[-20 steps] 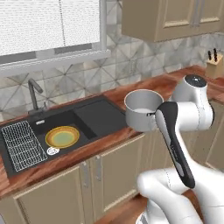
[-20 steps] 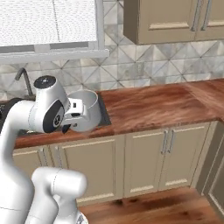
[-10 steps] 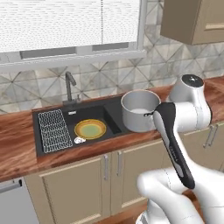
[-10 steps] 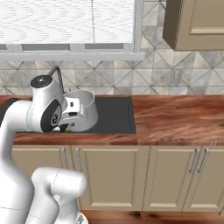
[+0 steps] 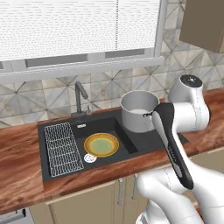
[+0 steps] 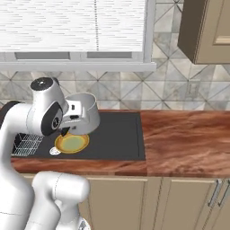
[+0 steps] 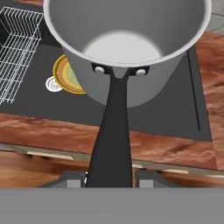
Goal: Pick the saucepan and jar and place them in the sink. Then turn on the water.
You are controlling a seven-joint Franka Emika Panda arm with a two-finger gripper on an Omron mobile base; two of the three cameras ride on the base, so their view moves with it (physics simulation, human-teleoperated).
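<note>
Saucepan [image 5: 139,110] hangs upright in the air over the sink's [image 5: 144,142] flat right side, carried by its black handle [image 7: 113,131], on which the hand [image 7: 110,178] is clamped; held level, I judge, to lower cleanly beside the yellow plate [image 5: 101,145].

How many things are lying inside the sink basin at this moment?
2: a yellow plate on the sink floor beside the drain, and a white wire rack at the far side from the held saucepan. The pot may hide more.
</note>
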